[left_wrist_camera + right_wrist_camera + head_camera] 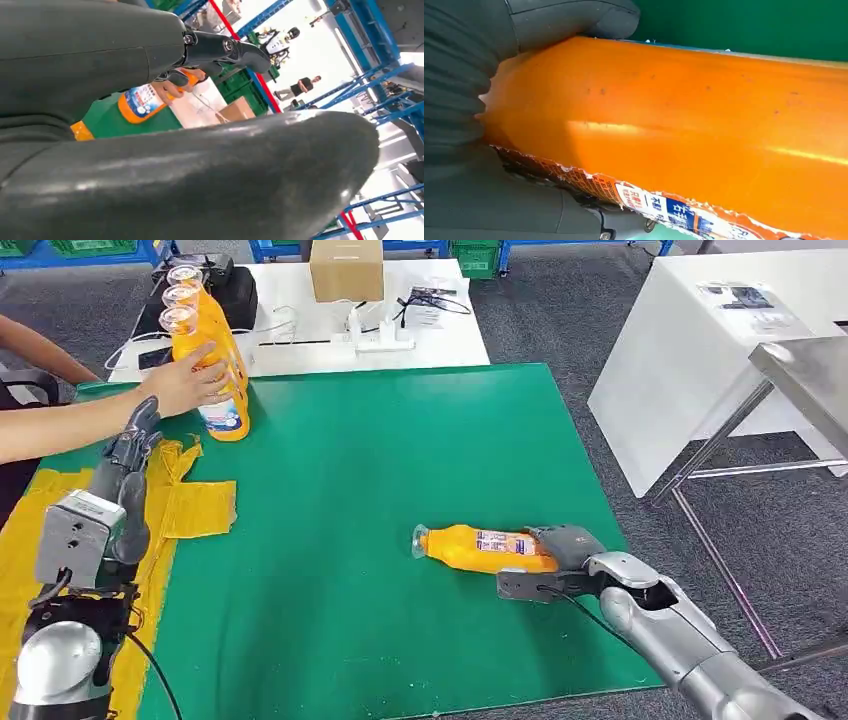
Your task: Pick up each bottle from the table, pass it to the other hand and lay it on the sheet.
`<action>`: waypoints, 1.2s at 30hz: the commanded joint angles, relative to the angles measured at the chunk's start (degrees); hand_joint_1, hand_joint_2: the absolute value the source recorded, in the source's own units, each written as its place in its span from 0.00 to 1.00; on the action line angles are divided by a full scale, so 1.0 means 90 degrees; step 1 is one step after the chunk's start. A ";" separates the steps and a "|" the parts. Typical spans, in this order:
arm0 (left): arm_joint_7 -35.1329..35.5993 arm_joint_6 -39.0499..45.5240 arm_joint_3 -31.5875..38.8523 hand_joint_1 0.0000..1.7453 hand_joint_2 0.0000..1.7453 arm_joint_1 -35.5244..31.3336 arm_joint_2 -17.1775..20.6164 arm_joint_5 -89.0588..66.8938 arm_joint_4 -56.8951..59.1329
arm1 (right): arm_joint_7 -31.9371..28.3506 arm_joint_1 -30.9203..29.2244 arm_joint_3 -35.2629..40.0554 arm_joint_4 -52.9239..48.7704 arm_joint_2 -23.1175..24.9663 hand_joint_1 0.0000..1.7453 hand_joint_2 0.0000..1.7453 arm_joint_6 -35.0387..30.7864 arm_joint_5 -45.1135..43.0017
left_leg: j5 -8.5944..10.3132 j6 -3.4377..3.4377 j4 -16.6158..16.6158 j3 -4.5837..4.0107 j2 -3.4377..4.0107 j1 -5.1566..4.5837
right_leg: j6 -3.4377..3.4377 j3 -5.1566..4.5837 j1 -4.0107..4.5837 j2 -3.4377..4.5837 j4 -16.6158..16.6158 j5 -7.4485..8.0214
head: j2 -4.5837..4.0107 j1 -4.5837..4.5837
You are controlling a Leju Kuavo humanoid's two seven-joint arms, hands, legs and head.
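An orange bottle [478, 548] lies on its side on the green mat [380, 460], cap pointing left. My right hand [562, 545] grips its base end; in the right wrist view the bottle [684, 130] sits against the palm of that hand [469, 100] with the thumb over it. My left hand [130, 445] is raised above the yellow sheet [195, 508], fingers stretched out and holding nothing. Three more orange bottles [215, 360] stand at the mat's far left corner, and a person's hand [185, 388] holds them. The left wrist view shows one of these bottles [140, 102] beyond my left hand [100, 60].
Behind the mat is a white table [300, 335] with a cardboard box [346, 268], a power strip [385, 340], cables and a black bag [230, 285]. On the right stand another white table [690, 350] and a metal table [805, 370]. The person's forearm [50, 430] reaches in from the left.
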 commanded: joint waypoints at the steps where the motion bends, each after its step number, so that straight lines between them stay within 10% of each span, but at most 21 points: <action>1: 0.0219 0.0013 -0.0083 0.00 0.00 -0.0028 0.0055 0.0160 0.0181 | 0.0507 0.0460 -0.0536 0.0338 0.0652 1.00 1.00 -0.0765 -0.0364 | -0.0003 -0.0001 -0.0007 0.0021 -0.0009 0.0003 | -0.0019 0.0030 0.0007 -0.0020 -0.0009 -0.0008 | 0.0000 0.0000; 5: 0.0333 -0.0351 0.0599 0.00 0.00 0.1304 0.0037 0.1172 -0.0831 | 0.0318 0.1471 -0.2556 -0.2417 0.2181 1.00 1.00 -0.1750 -0.1856 | -0.0014 -0.0008 -0.0018 0.0038 0.0057 0.0005 | -0.0024 0.0029 0.0011 0.0048 -0.0018 0.0003 | 0.0000 0.0002; 10: 0.0526 -0.0758 0.0632 0.00 0.00 0.1794 -0.0178 0.2457 -0.1118 | 0.0287 0.2027 -0.2833 -0.5078 0.2815 1.00 1.00 -0.1599 -0.3728 | -0.0027 -0.0013 0.0013 -0.0010 0.0056 -0.0006 | -0.0028 0.0042 0.0005 0.0050 0.0048 -0.0019 | 0.0000 0.0002; 11: 0.0529 -0.0743 0.0597 0.00 1.00 0.1795 -0.0189 0.2464 -0.1118 | 0.0359 0.2025 -0.2798 -0.5149 0.2816 1.00 1.00 -0.1598 -0.3742 | -0.0028 -0.0015 0.0018 -0.0021 0.0055 -0.0010 | -0.0029 0.0023 0.0000 0.0046 0.0064 -0.0025 | 0.0000 -0.0012; 36: 0.0532 -0.0761 -0.0094 0.00 1.00 0.1710 -0.0168 0.3172 -0.1302 | 0.0179 0.1862 -0.1107 -0.4946 0.2477 1.00 1.00 -0.1286 -0.4077 | -0.0012 -0.0021 0.0001 -0.0039 -0.0010 -0.0005 | -0.0037 -0.0030 0.0000 -0.0011 0.0044 -0.0036 | 0.0000 0.0000</action>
